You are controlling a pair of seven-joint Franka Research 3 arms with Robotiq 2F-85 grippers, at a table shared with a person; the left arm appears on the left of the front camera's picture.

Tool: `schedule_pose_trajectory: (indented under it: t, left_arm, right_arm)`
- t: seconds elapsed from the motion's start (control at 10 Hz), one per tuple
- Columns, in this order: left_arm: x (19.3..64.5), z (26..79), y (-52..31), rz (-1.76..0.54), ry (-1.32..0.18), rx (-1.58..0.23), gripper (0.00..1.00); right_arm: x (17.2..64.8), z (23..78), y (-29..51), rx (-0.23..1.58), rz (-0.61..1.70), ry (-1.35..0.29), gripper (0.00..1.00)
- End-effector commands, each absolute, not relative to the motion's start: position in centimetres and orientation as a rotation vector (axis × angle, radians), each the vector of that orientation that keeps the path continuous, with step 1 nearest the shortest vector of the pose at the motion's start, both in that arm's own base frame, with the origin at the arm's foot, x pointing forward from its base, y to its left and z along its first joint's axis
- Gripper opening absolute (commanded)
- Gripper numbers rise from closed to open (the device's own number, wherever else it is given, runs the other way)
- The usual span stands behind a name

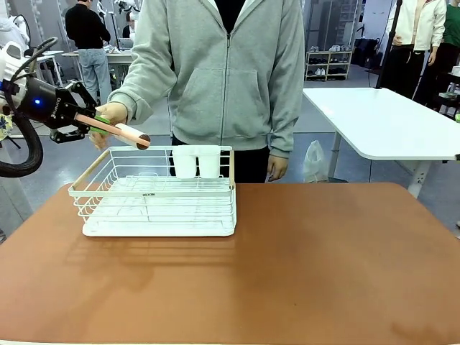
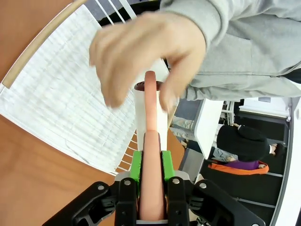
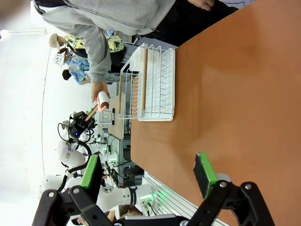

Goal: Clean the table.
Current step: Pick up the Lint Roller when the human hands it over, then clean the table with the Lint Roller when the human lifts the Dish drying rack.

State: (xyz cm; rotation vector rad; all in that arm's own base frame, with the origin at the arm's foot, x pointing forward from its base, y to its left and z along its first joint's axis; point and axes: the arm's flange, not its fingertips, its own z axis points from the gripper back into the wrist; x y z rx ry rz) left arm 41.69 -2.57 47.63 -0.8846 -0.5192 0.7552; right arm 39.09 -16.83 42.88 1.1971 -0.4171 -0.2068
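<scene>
Pink by the handle: grips a lint roller tight in the left jaws over the white wire rack's far-left corner, roll end at a person's hand, likely for handover. Holds right jaws wide, empty, above the table

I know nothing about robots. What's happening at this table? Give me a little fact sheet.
Left fingers: shut on the pink handle of a lint roller
Lint roller: held in the air over the far left corner of the rack, white roll pointing toward the person
Person's hand: at the roll, blurred
Right fingers: open, holding nothing, above the table
Rack: white wire, standing on the table's left part
</scene>
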Motion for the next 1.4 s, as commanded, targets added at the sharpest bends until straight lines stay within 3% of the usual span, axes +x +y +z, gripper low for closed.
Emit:
schedule_pose_trajectory:
  t: [0.0, 1.3]
  left_arm:
    - [41.77, 47.64, -2.95, 0.769, -0.514, -0.885, 0.0]
    - [41.77, 47.64, -2.95, 0.769, -0.514, -0.885, 0.0]
  right_arm:
    - [39.0, 43.1, -16.81, 1.204, -0.202, -0.423, 1.0]
    - [39.0, 43.1, -16.81, 1.204, -0.202, -0.423, 1.0]
